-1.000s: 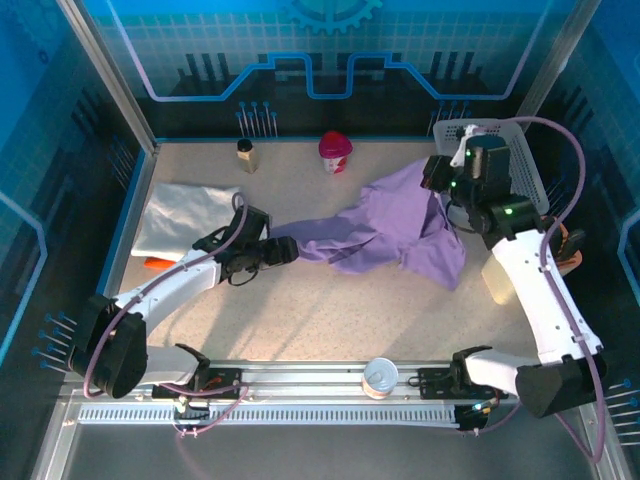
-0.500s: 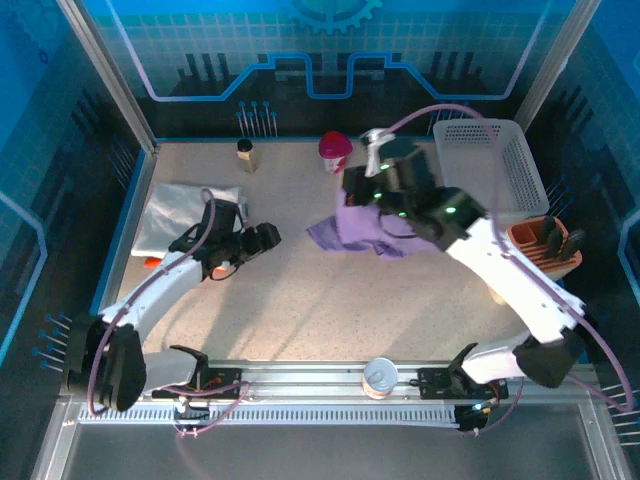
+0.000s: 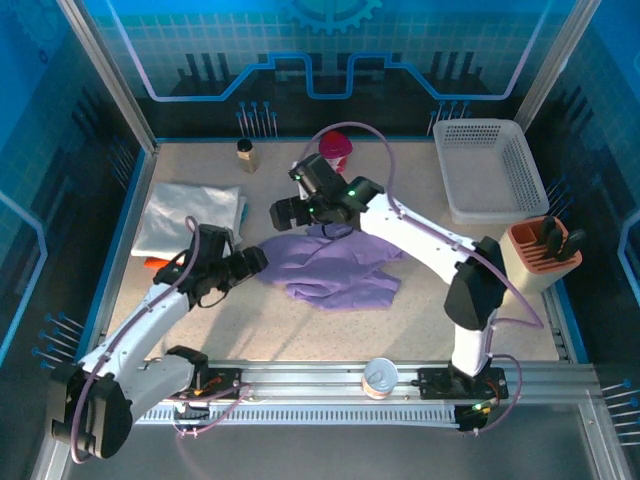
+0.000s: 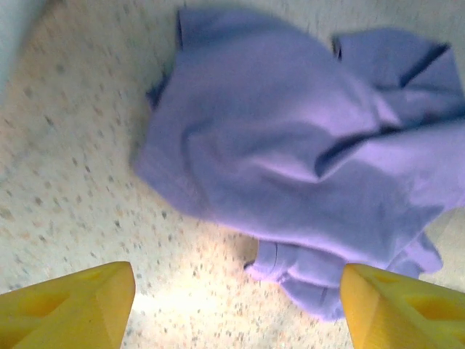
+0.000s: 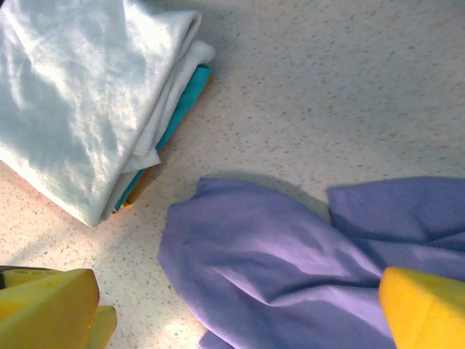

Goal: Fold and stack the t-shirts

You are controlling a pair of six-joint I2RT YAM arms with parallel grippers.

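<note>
A lavender-purple t-shirt [image 3: 335, 265] lies crumpled in the middle of the table, loose from both grippers. My left gripper [image 3: 250, 262] stands open at its left edge; in the left wrist view the yellow fingertips [image 4: 73, 302] are wide apart, with a fold of the purple shirt [image 4: 305, 160] lying between them near the right one. My right gripper [image 3: 290, 210] hovers open well above the shirt's far left corner, its yellow fingers [image 5: 47, 309] spread over the purple cloth [image 5: 290, 269]. A folded white t-shirt [image 3: 190, 215] lies at the left on a stack [image 5: 80, 102] with teal and orange layers.
A white mesh basket [image 3: 490, 165] sits at the back right, with a brown tool holder [image 3: 543, 250] in front of it. A small brown bottle [image 3: 246, 155] and a pink cup [image 3: 335, 150] stand at the back edge. A can [image 3: 381, 377] rests on the front rail.
My right arm swung left from the basket across the table with the purple shirt, then opened and dropped it mid-table. The left gripper stayed open and drew back slightly.
</note>
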